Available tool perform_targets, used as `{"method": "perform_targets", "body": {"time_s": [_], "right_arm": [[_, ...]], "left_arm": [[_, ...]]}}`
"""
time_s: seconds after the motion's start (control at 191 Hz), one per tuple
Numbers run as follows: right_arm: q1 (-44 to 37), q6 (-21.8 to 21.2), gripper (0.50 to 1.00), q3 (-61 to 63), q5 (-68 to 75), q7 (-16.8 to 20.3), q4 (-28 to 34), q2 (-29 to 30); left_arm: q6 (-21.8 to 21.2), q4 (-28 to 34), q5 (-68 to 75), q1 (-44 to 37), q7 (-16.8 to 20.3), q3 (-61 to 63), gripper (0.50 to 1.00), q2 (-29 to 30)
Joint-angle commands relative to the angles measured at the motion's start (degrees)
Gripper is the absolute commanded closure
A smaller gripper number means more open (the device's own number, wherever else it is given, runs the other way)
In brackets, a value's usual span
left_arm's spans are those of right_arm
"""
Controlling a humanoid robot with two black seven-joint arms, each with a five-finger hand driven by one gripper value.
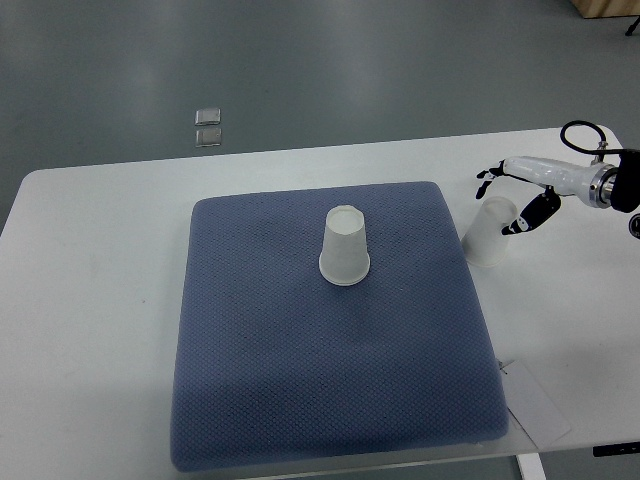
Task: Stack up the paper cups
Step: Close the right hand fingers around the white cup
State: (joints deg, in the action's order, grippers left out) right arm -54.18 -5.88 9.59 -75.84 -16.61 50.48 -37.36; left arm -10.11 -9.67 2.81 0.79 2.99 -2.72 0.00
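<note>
A white paper cup [345,246] stands upside down near the middle of the blue padded mat [300,380]. A second paper cup [488,234] stands on the white table just off the mat's right edge. My right hand [508,198] reaches in from the right edge and hovers at this cup's far side. Its black fingers [487,178] are spread above the cup's top, and the thumb is at the cup's right side. The fingers are not closed on the cup. The left arm is not in view.
The mat covers the middle part of the white table [90,300]. A white paper slip [535,400] lies by the mat's near right corner. Two small clear squares [208,128] lie on the grey floor beyond the table's far edge.
</note>
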Motion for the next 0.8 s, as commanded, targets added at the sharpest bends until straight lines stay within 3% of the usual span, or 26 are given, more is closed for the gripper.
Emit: {"method": "perform_targets", "body": {"time_s": [0.0,0.414,0.587,0.697,0.796], "right_arm": [[-0.05,0.07,0.599,-0.27,-0.97,0.00,-0.47,0.62],[0.04,1.92,0.599,-1.68,-3.96,0.09,-4.42,3.17],[0.04,1.83,0.640,-3.00,-4.05,0.00,-5.13,3.43],[0.04,1.74,0.756,-3.35,-4.05,0.00,-5.21,3.52],[0.04,1.74,0.965,-3.96,-4.05,0.09,-5.21,3.52]], "left_arm": [[0.00,0.00,0.00,0.00,0.00,0.00,0.500,0.00],[0.00,0.00,0.00,0.00,0.00,0.00,0.500,0.00],[0.00,0.00,0.00,0.00,0.00,0.00,0.500,0.00],[0.00,0.00,0.00,0.00,0.00,0.00,0.500,0.00],[0.00,0.00,0.00,0.00,0.00,0.00,0.500,0.00]]}}
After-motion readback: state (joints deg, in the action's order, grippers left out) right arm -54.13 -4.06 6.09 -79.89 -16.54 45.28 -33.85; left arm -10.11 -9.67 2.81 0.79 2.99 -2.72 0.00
